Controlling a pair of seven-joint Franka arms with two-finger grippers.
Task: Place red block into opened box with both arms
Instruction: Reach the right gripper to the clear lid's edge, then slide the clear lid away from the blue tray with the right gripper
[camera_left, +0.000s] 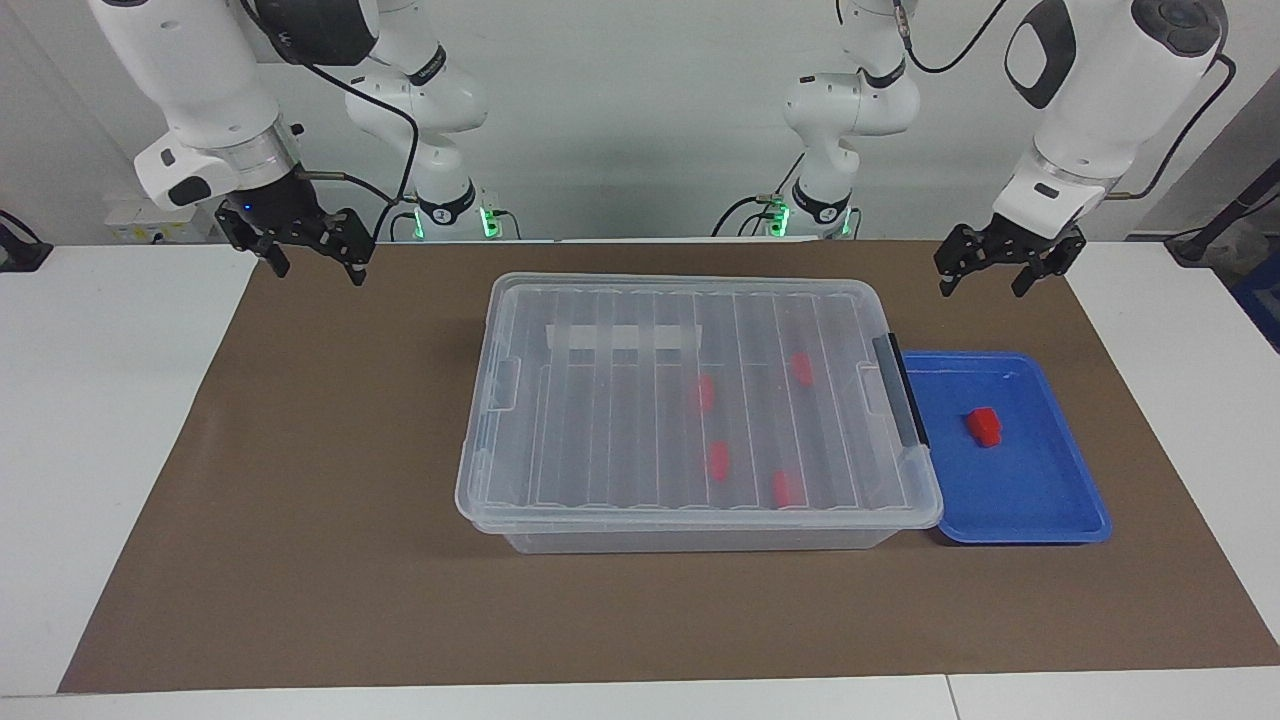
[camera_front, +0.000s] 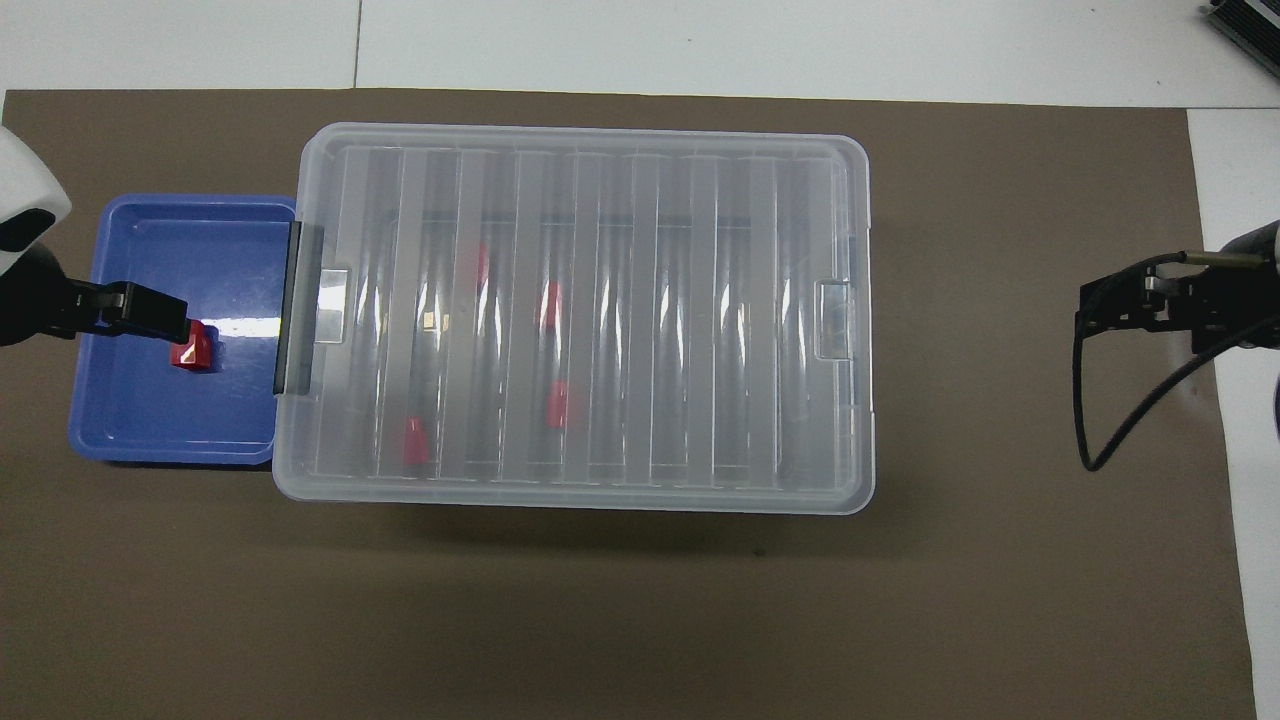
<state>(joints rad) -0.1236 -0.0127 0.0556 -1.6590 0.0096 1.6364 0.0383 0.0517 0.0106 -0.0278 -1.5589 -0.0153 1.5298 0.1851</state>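
One red block (camera_left: 983, 426) (camera_front: 192, 347) lies in a shallow blue tray (camera_left: 1040, 500) (camera_front: 130, 420). The box (camera_left: 600, 440) (camera_front: 780, 300) is a large clear bin at the middle of the mat. Its ribbed lid lies flat on it. Several more red blocks (camera_left: 718, 460) show through the lid. My left gripper (camera_left: 982, 288) (camera_front: 170, 318) hangs open in the air over the blue tray, well above the block and holding nothing. My right gripper (camera_left: 318, 270) (camera_front: 1120, 300) hangs open and bare over the mat toward the right arm's end of the table.
A black bar handle (camera_left: 900, 400) runs along the box's end that touches the tray. A brown mat (camera_left: 300, 520) covers the table, and the white tabletop (camera_left: 90, 420) shows at both ends. Bare mat lies between the box and my right gripper.
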